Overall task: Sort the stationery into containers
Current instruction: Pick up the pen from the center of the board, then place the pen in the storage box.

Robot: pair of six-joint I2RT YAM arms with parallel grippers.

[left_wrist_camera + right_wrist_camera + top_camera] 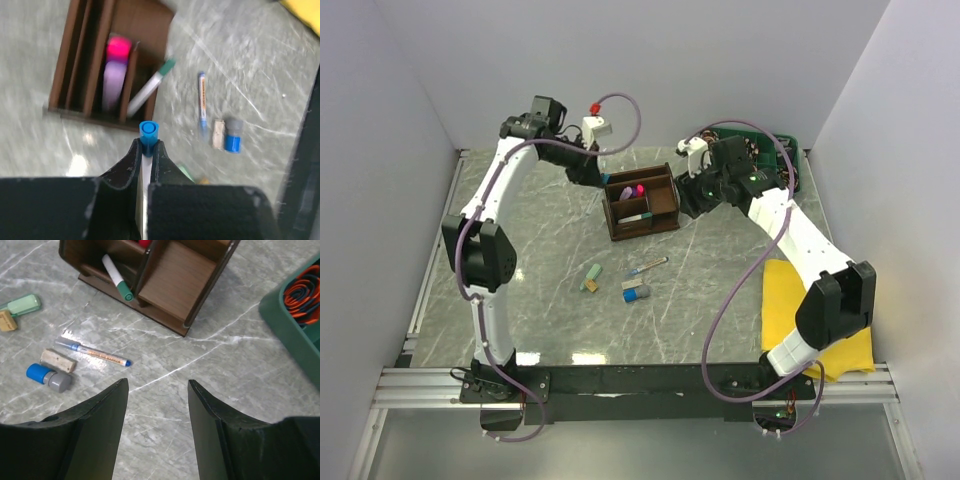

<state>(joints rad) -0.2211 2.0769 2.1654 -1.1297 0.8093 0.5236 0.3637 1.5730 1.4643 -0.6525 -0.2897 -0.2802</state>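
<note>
- Dark brown wood: the organiser stands on the grey marble desk, near the far edge and about at the middle of it.
- In one of its narrow slots stand a pink marker and a purple marker, side by side. A white teal-capped marker lies in the next slot, and its cap sticks out over the front wall.
- The left gripper hangs above the desk just beside the organiser, at its far left side. Its jaws are clamped on a blue-capped pen, and the cap points out past the fingertips.
- The right gripper is above the desk at the right side of the organiser. Its jaws are partly open, with nothing between them.
- At the middle of the desk lie the loose things:
  - a thin pen with a blue tip;
  - just beside it a tan piece, touching a blue-grey piece;
  - to the left, a little apart, a green piece with a tan stub at its end.
- A green tray of coiled cables sits in the far right corner.
- A yellow cloth lies along the right edge — partly under the right arm.
</note>
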